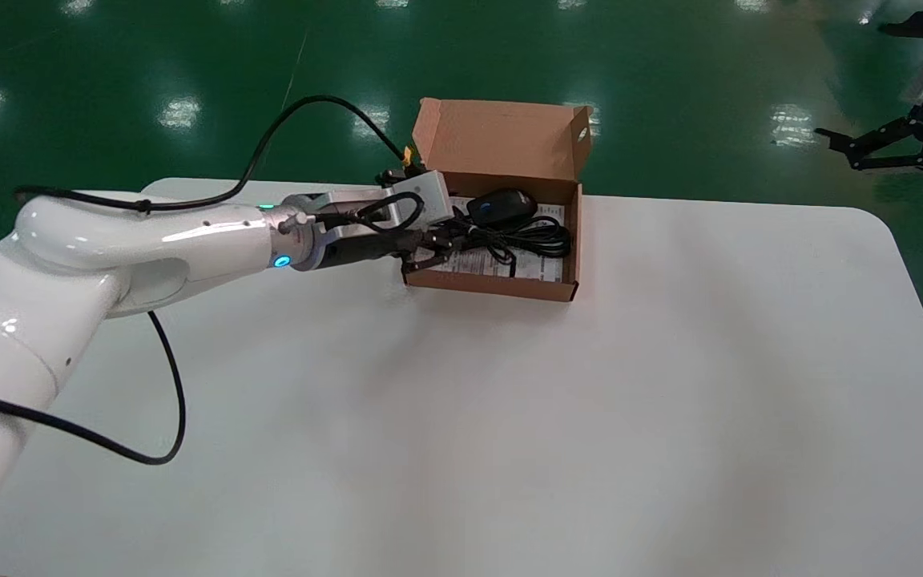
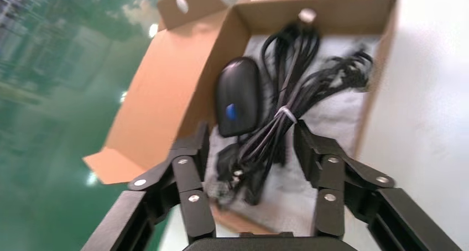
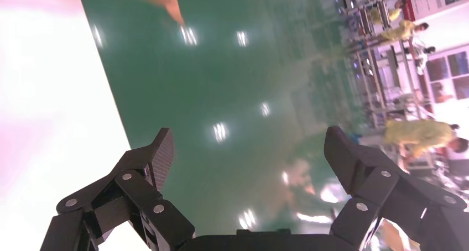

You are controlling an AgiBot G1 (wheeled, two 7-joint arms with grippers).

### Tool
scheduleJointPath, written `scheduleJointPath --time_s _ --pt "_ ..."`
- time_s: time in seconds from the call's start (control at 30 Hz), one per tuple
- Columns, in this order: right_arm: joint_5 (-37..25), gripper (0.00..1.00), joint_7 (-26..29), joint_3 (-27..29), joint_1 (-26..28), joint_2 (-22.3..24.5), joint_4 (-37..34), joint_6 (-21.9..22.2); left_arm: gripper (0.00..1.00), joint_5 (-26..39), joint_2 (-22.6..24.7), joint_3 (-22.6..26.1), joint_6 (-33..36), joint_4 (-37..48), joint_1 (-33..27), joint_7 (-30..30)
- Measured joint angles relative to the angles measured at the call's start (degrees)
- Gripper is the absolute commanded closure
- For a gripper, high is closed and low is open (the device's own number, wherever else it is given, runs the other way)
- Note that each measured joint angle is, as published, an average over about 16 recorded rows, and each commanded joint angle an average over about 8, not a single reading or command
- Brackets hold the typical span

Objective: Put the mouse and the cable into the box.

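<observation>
Head view: mouse and cable both in the box, left gripper at its left end. Left wrist view: fingers spread, gripping nothing. Right wrist view: right gripper wide open over floor.

No legible text anywhere.

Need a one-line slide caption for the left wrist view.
Open left gripper at the cardboard box's edge, mouse and bundled cable lying side by side inside.
</observation>
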Motion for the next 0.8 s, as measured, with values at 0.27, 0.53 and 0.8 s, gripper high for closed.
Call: scheduleJointPath --time_s 0.27,0.53,0.8 --pt "3.72 0.00 9.47 2.68 -6.34 1.78 9.53 -3.62 0.00 -3.81 -5.49 -4.41 5.64 -7.27 4.20 -5.52" --pt "7.56 0.00 19.23 5.44 -12.89 3.62 19.36 -7.35 0.00 -7.78 -11.25 -8.98 11.52 -14.87 8.57 -11.24" --pt "11.39 0.00 28.97 8.19 -19.41 5.45 29.16 -11.08 0.00 -11.74 -17.00 -13.54 17.38 -22.44 12.93 -16.95"
